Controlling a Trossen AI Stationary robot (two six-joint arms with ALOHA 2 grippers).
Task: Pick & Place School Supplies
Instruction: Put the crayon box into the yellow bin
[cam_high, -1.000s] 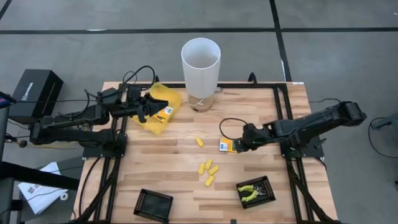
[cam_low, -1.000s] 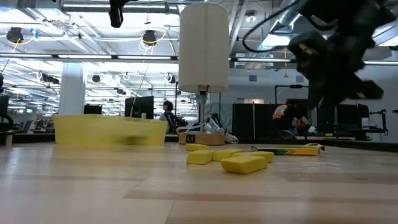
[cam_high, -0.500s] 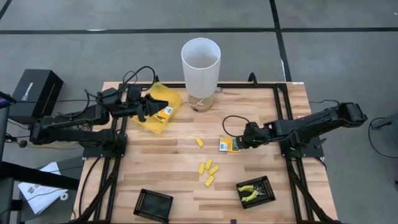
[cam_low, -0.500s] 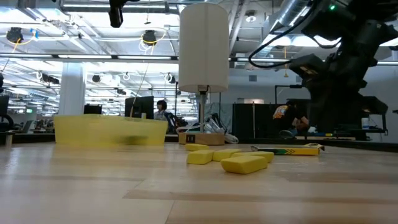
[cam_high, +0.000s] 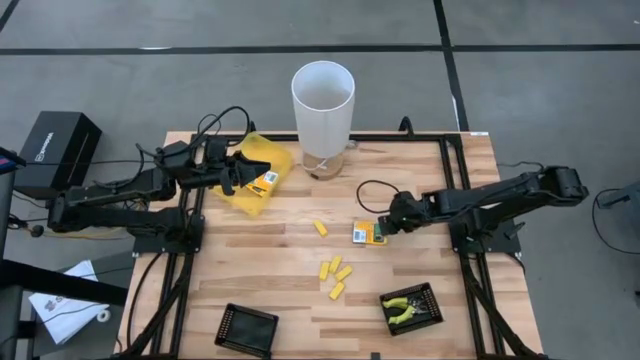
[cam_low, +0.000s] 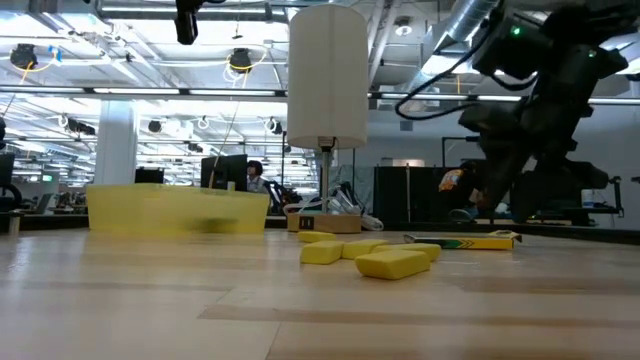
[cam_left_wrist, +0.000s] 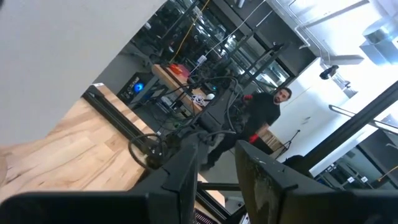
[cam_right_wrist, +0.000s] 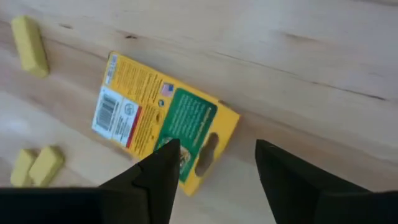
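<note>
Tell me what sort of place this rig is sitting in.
Probably an open lab or industrial workshop. The low view looks past the wooden table into a big hall with exposed ceiling ducts and hanging lights, and desks with monitors. A person stands among the equipment beyond the table.

My right arm reached in from the table's right edge toward its middle, wrist low, and my right gripper hung just above the wood with its fingers spread apart, gripping nothing. My left arm lay along the left edge, my left gripper near the far left corner, fingers parted a little.
</note>
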